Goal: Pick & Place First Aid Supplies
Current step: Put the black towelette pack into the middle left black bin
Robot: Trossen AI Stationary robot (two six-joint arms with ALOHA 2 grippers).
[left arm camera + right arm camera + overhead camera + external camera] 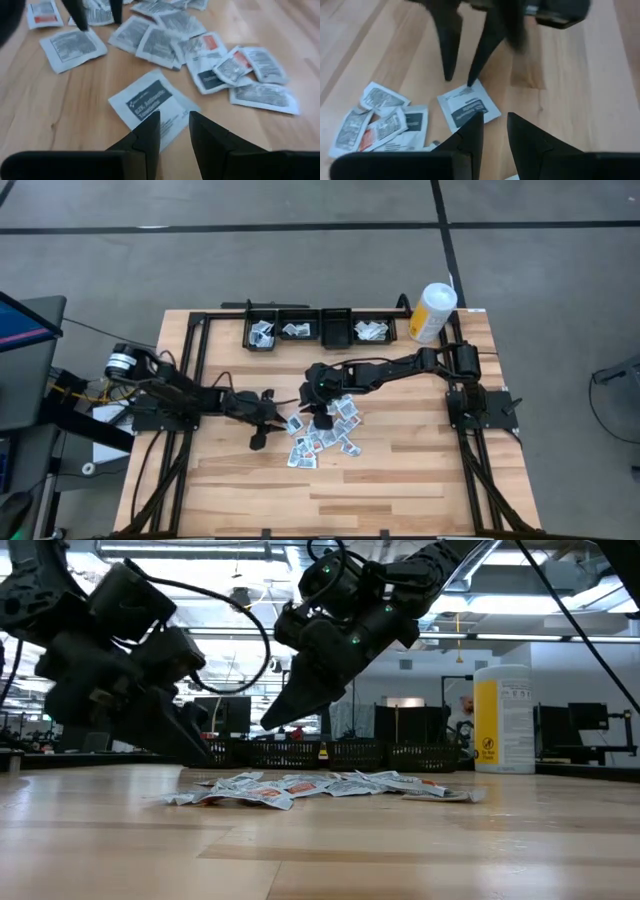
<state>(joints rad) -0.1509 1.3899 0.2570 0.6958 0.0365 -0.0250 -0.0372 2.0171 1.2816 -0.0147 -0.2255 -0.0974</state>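
A: Status on the bench (400, 480)?

B: Light wood planks, black frame rails along the edges. Packets (322, 432) lie scattered in a loose flat pile approx. mid-bench, some overlapping. White w/ grey print, a few w/ red-orange patches.

A: Any packet lying apart?

B: Yes. One white square packet (152, 102) w/ a dark label lies alone on bare wood, just beside the pile on the left arm's side.

A: Left pincer (173, 131)?

B: Low over the bench, fingers a narrow gap apart, holding nothing. In its wrist view the tips sit at the near edge of that lone packet. In the right wrist view one tip looks to touch the packet's corner; contact not certain.

A: Right pincer (495, 131)?

B: Above the pile's left side, pointing down toward the bench. Fingers slightly apart, nothing between them. From the low view it hangs clear of the wood.

A: Back of the bench?

B: Row of black bins (320, 328) at the far edge, some holding packets. A tall white-and-yellow canister (432, 312) stands next to them at the right end.

A: Room?

B: Grey floor w/ dark lines around the bench. Beyond it: ceiling strip lights, dark monitors and desks.
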